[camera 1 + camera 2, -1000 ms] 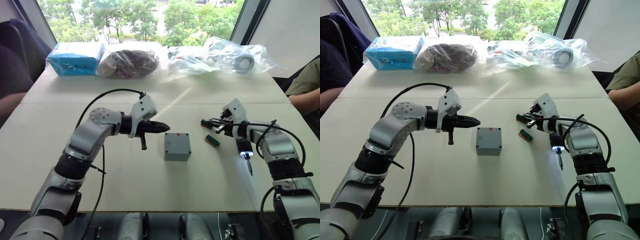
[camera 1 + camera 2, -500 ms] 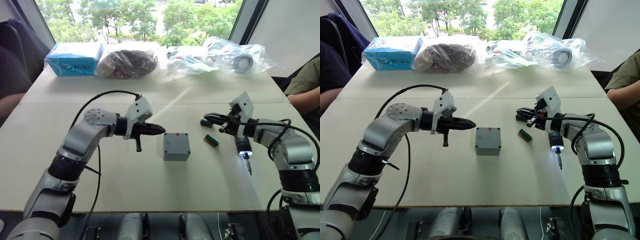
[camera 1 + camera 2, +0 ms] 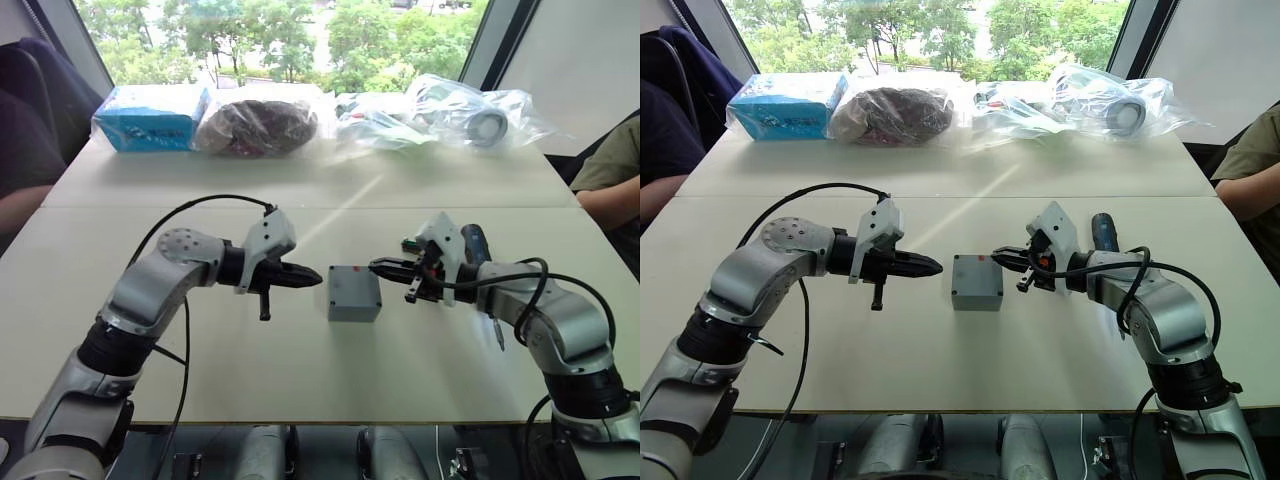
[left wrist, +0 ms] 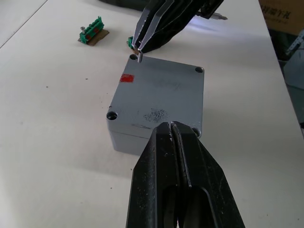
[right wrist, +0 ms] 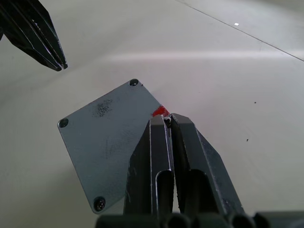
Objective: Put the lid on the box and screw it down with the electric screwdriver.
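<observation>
The grey box stands mid-table with the lid on top, a red mark by one corner. My right gripper reaches in from the right, shut on a small screw held at the lid's corner next to the red mark. My left gripper is shut and empty, pointing at the box's left side a short way off. The electric screwdriver lies on the table under my right forearm, its bit pointing toward me.
Small green connector pieces lie behind the box toward the right. Plastic bags and a blue package line the table's far edge. A person's arm rests at the right edge, and another person sits at the left.
My right gripper swung left from beside the connector pieces to the lid's corner. My left gripper drew back a little to the left. The screwdriver stayed put.
</observation>
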Tool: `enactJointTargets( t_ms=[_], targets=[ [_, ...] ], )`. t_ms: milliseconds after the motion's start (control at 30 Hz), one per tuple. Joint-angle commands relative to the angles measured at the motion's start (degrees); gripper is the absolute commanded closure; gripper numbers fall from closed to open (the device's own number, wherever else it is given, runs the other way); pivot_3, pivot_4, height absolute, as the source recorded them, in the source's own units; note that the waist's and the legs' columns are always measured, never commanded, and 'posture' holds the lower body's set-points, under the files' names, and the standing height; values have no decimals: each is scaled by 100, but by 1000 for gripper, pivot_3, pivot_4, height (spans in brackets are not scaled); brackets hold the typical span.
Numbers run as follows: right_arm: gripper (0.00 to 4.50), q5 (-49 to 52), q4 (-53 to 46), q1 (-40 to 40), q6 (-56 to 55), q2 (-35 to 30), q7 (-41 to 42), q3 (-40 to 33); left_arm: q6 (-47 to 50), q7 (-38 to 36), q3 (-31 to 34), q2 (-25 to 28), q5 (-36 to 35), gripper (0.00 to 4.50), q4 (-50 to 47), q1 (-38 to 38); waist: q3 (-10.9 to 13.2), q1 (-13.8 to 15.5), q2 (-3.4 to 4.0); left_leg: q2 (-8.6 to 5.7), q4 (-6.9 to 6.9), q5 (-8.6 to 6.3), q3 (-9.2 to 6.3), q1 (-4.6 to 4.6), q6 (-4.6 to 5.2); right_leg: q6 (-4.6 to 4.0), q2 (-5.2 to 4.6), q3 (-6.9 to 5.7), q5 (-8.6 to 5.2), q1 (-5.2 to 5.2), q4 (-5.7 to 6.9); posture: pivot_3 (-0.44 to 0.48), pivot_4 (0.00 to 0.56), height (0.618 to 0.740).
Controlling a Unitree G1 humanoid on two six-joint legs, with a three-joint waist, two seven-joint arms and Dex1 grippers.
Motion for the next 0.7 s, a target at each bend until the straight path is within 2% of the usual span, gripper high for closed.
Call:
enactJointTargets(
  t_ms=[33,700],
  targets=[
    [4405,-23,-10,-42,-127,-76,2,-87,-76,39,36,-44,-14,4500,-126,-70,0,5,0,0,0,0,0,0,0,0,0,0,0,0,0,0,150,740],
    [4405,55,270,-119,-229,-236,94,-252,-172,144,1,-136,33,4500,-102,-34,0,0,0,0,0,0,0,0,-1,0,0,0,0,0,0,0,150,740]
  ],
)
